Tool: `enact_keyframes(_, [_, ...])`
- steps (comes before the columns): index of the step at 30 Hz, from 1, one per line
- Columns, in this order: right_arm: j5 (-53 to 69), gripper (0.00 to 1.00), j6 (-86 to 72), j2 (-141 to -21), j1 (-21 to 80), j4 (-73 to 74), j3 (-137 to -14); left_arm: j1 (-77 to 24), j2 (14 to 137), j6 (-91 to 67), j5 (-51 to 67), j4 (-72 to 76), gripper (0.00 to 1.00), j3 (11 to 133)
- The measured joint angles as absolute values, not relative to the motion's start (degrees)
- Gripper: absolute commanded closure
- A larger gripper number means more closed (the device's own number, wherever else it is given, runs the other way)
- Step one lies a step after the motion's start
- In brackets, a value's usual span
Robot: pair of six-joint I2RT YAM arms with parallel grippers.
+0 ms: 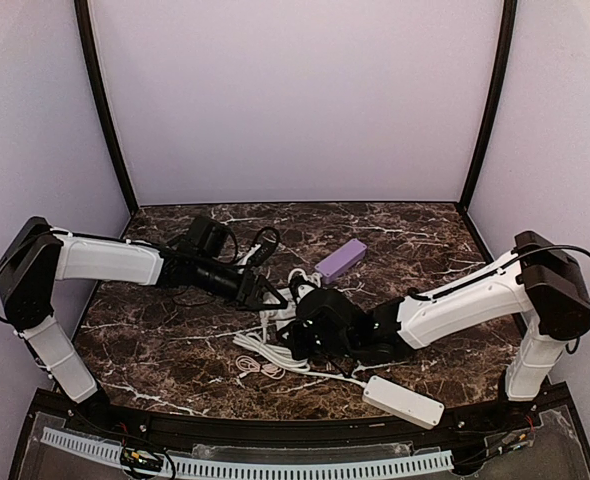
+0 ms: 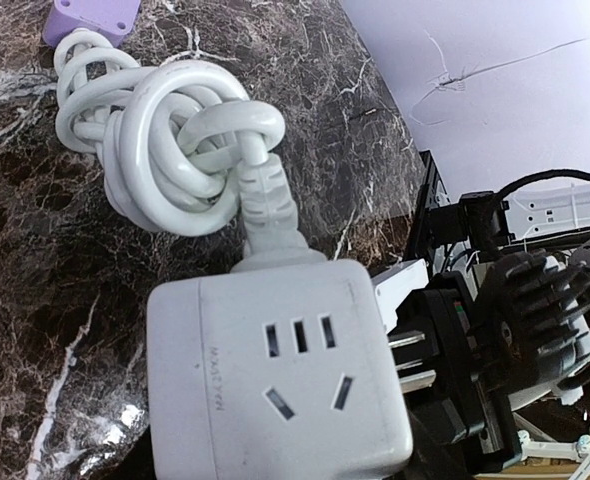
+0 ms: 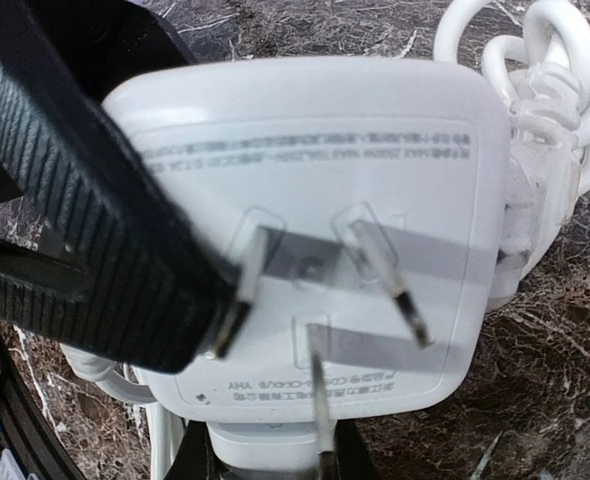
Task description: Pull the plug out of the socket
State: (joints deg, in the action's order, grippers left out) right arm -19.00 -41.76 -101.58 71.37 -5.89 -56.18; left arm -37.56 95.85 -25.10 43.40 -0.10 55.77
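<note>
The socket (image 2: 275, 370), a white cube with outlet holes, fills the lower left wrist view; its three-prong back face (image 3: 305, 150) faces the right wrist camera. My left gripper (image 1: 270, 293) is shut on it: one black ribbed finger (image 3: 95, 220) lies across the prong face, and the other finger is hidden. The plug (image 3: 255, 440), a small white head, sits tight against the cube's lower side. My right gripper (image 3: 265, 465) is shut on the plug, with dark fingers (image 3: 170, 460) on either side. In the top view both grippers meet at mid-table, the right gripper (image 1: 300, 318) beside the left.
A second plug (image 2: 267, 210) with a coiled white cord (image 2: 165, 140) enters another face of the cube; that cord leads to a purple box (image 1: 341, 260). The long white power strip (image 1: 403, 401) lies near the front edge, and its cord (image 1: 265, 355) loops across the marble.
</note>
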Motion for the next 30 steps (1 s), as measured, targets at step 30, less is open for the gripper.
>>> enact_keyframes(30, [-13.76,1.0,-49.58,-101.01,69.84,-3.25,-57.45,-37.54,95.64,-27.22,42.5,0.1,0.97,55.66])
